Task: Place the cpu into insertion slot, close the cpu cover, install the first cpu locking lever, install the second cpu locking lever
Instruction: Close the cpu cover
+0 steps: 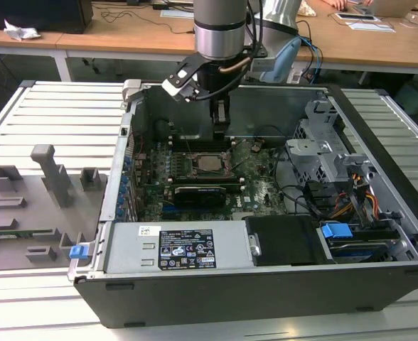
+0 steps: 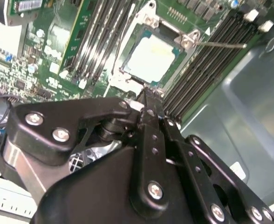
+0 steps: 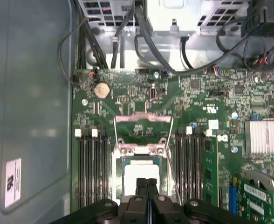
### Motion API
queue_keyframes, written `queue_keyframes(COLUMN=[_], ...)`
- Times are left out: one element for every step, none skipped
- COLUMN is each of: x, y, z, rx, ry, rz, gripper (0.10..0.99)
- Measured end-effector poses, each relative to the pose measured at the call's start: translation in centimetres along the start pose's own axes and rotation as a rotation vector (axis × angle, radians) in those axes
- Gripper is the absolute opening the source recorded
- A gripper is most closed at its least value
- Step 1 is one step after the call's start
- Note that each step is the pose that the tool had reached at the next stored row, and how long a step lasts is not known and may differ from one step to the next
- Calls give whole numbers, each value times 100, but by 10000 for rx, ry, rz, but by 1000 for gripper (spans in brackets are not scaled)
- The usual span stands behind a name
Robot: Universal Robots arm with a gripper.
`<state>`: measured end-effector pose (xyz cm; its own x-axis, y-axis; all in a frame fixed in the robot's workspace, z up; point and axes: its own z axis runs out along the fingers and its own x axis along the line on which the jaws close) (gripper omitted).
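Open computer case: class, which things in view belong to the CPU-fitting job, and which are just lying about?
Job: silvery square cpu; dark metal-rimmed insertion slot; silvery metal cpu cover frame; thin metal cpu locking levers.
Lying about: grey plastic fixture blocks; blue plastic clip; round silver coin battery.

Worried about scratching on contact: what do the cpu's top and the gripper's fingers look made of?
The cpu: pale silvery top with a soft matte sheen, likely bare metal. The gripper, its fingers: matte black with hard straight edges, probably coated metal, though hard plastic is possible.
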<state>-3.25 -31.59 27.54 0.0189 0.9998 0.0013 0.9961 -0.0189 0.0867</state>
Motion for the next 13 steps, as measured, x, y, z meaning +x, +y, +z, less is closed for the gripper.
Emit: queue_keyframes(x=[0,0,1,1,2,2,3,4,5,5,6,6,7], y=[13,23,28,37,63,108,144,198,245,271,295,314,340], z=[-5,-34,-64,-97,-98,-95,-93,-87,-81,-76,-70,-65,-58], rx=[2,0,-1,-1,-3,2,5,10,13,16,26,37,51], ry=[-3,-3,-9,-19,-24,-26,-27,-27,-26,-26,-28,-29,-29], rz=[-1,-3,-2,-3,-3,-1,-2,-3,-3,-5,-3,-2,-4], gripper=[106,106,106,106,106,106,106,106,106,106,106,106,106])
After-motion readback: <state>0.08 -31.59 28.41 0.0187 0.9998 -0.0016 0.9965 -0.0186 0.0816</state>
